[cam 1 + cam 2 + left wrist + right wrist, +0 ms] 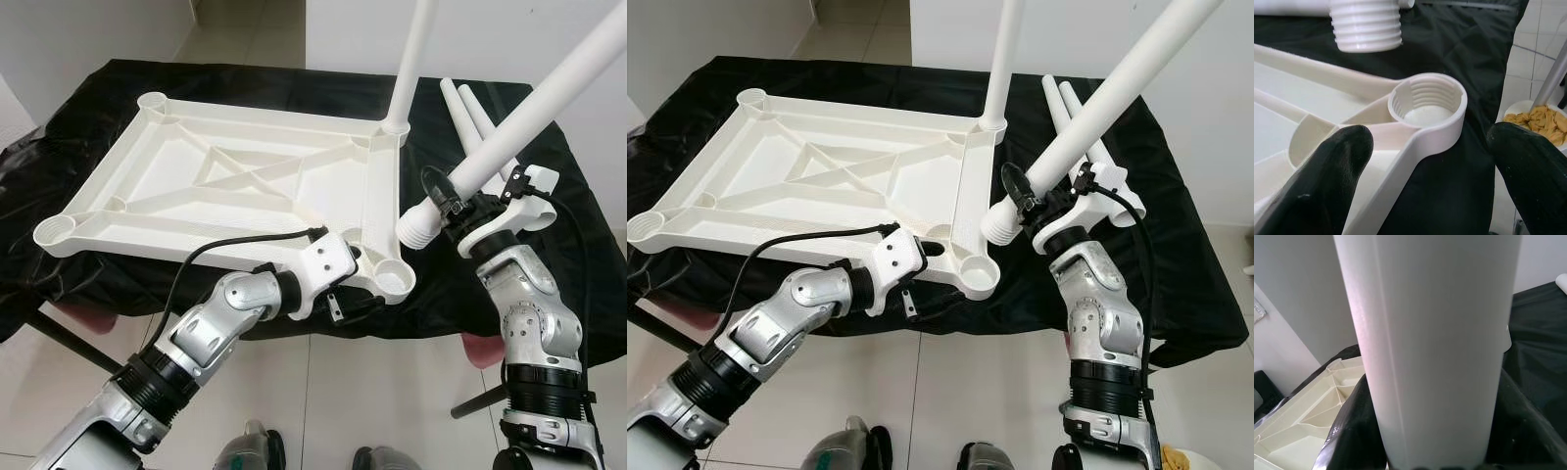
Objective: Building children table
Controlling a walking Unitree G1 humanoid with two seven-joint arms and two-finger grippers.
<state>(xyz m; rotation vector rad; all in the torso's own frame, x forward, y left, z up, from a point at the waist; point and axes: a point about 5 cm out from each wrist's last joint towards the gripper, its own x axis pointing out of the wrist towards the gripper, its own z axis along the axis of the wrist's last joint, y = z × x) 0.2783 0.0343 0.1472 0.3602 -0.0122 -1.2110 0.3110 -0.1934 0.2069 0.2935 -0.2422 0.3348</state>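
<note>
So the white tabletop [245, 186] is lying upside down on the desk [549, 176], which has a black cover over it, ribs and corner sockets facing up. One leg [409, 59] is already standing upright in the far corner socket on my right side. Two spare legs [470, 113] lie on the black cover just past that corner.

My left hand [1430, 161] sits at the near right corner of the tabletop, fingers [1327, 171] spread apart, one resting over the frame and the other out past the edge over the cover. Right between them is the empty threaded socket [1427, 105].

My right hand [470, 201] is clamped on another leg [549, 93], gripping it close to its threaded end [419, 225]. The leg is tilted, long part pointing up and away to my right, threaded end pointing down toward that empty socket. It's near the socket but not in it, hanging just above and beside it.

Off the desk edge there's a small bowl [1533, 120] of something tan on the tiled floor [1523, 54].
</note>
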